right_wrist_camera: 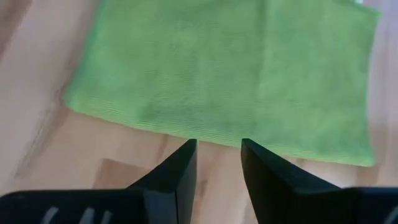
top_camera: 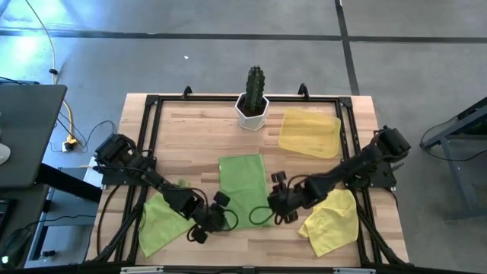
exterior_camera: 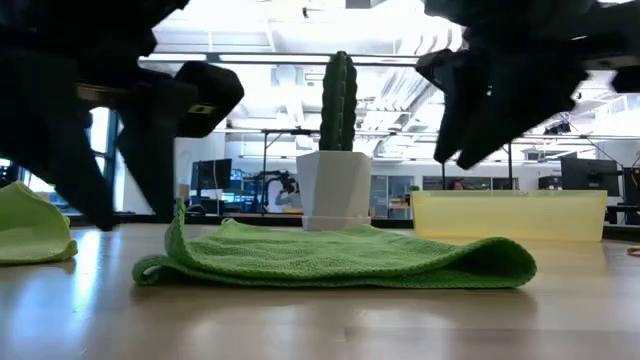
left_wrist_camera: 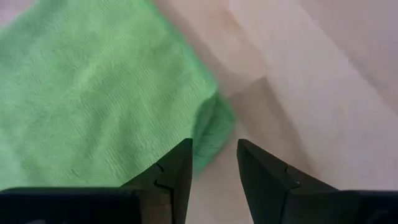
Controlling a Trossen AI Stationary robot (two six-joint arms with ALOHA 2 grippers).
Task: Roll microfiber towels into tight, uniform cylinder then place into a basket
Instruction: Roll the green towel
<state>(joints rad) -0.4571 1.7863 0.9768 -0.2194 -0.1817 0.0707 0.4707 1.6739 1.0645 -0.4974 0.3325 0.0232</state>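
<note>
A lime-green towel (top_camera: 243,189), folded double, lies mid-table; it also shows in the low view (exterior_camera: 340,255). My left gripper (top_camera: 223,216) is open and low at the towel's near left corner (left_wrist_camera: 214,127), which stands up a little (exterior_camera: 180,215) between the fingertips. My right gripper (top_camera: 272,204) is open. It hovers above the towel's right edge (right_wrist_camera: 217,138), clear of it in the low view (exterior_camera: 470,150). A second green towel (top_camera: 161,217) lies crumpled at the near left. A yellow towel (top_camera: 331,221) lies at the near right. The pale yellow basket (top_camera: 310,133) sits at the far right. My left gripper has its fingers (left_wrist_camera: 177,168) on either side of the towel's raised near left corner (left_wrist_camera: 211,143), coming slanting down from the table's left. I cannot tell whether they touch the cloth. The rest of the towel lies flat on the table, except for its near right end, which curls up.
A white hexagonal pot with a cactus (top_camera: 253,95) stands at the far middle edge, behind the folded towel. A black frame (top_camera: 152,106) runs round the tabletop. Bare wood (top_camera: 190,144) and the second green towel lie between the towel and the frame's left side.
</note>
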